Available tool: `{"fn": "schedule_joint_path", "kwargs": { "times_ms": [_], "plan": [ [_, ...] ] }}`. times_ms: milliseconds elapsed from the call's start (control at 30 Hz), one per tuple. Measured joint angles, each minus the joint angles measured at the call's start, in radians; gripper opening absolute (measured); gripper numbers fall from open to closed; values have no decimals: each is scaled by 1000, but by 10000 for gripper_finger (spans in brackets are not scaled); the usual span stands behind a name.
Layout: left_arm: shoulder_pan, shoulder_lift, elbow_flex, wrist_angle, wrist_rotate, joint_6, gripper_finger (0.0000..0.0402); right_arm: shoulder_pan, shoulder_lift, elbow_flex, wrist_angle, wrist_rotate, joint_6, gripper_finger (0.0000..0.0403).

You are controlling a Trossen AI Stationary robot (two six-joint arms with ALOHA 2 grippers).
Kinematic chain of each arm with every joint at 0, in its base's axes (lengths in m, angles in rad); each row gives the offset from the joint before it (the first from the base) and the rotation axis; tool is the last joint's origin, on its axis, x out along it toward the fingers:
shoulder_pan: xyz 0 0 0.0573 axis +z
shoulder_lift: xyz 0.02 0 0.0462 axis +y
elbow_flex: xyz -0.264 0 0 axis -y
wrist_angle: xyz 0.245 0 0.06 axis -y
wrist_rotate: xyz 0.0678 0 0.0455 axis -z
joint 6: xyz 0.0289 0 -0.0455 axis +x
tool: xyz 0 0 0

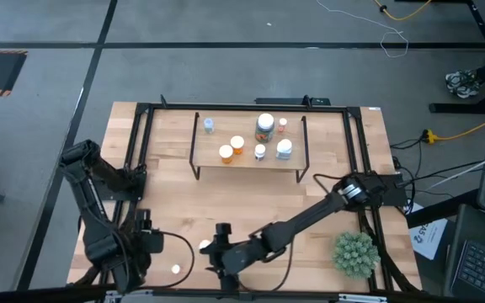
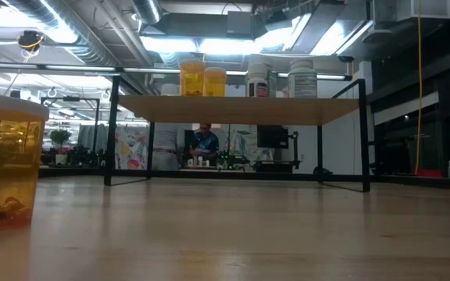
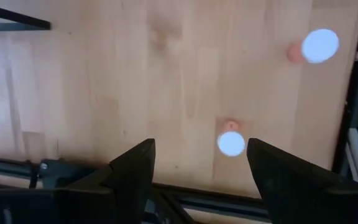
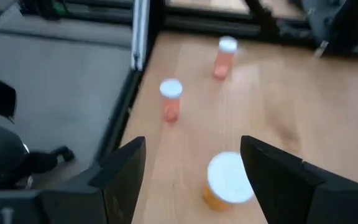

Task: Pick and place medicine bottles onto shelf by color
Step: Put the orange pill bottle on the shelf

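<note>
On the wooden desk (image 1: 251,198), the shelf (image 1: 213,162) stands toward the far side, a light board on thin black legs, and it carries seven medicine bottles. In the high view two orange bottles (image 1: 231,149) sit side by side near the shelf's front edge, a small white-capped bottle (image 1: 260,151) and a wider white bottle (image 1: 285,150) stand to their right, the large jar (image 1: 265,126) stands behind these with a tiny orange bottle (image 1: 283,124) beside it, and a small bluish bottle (image 1: 209,125) stands alone at the shelf's back left. The low view shows the two orange ones and two white-labelled ones in a row on top of the board. Three more orange bottles with white caps stand upright on the desk near its front edge: one (image 1: 204,245) just left of the right tool, one (image 1: 175,268) closer to the left tool, and a bigger one seen only by the low and right wrist cameras (image 4: 227,180), between that tool's fingers but not touched by them. The right tool (image 4: 192,171) reaches across to the front centre of the desk, its fingers spread wide and holding nothing. The left tool (image 3: 201,168) hangs over the front left corner, its fingers likewise wide apart and empty, with a small orange bottle (image 3: 231,140) on the wood just beyond them. A spiky green ball plant (image 1: 354,253) sits at the front right corner of the desk.
</note>
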Motion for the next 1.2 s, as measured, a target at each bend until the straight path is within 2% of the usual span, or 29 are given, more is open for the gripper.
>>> {"fn": "schedule_joint_path", "kwargs": {
  "times_ms": [267,600,767,1033,1200],
  "plan": [
    [-23,0,0,1,-50,-25,250,-24,92,58,-34,-19,-2,265],
    [-23,0,0,2,-87,-25,250,-50,94,58,16,-18,-8,265],
    [-23,0,0,2,-102,-25,250,-51,94,58,5,-19,54,266],
    [-23,0,0,3,-104,-25,250,-56,94,49,-5,-17,97,314],
    [-23,0,0,3,-105,-25,250,-55,94,49,-3,-17,96,322]
  ]
}}
